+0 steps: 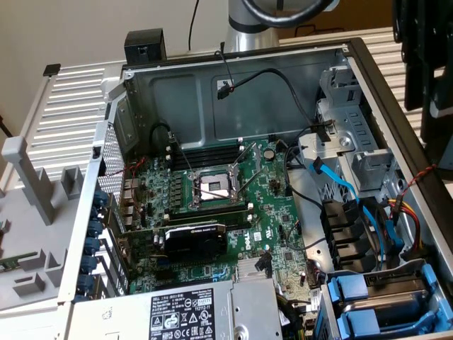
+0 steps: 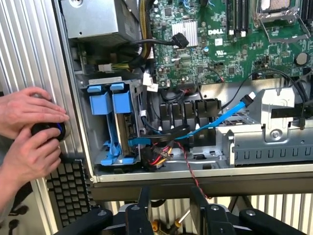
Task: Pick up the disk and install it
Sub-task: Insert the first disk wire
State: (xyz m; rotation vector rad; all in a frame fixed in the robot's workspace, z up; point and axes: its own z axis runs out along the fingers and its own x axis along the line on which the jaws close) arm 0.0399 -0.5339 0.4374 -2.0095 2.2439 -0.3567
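While the claw (image 2: pixel 169 193) hangs spread and empty beside the computer case (image 2: pixel 205 172), blue carriers (image 2: pixel 110 104) in its drive cage (image 2: pixel 136 93)

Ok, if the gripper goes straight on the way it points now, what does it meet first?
Most likely the computer case's metal rim, just ahead of the open gripper, where the red-and-black wire crosses it. Depth is unclear: it might pass over and reach the cables inside.

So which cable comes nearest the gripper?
The thin twisted red and black wire, trailing out toward the gripper; the flat blue cables lie further in.
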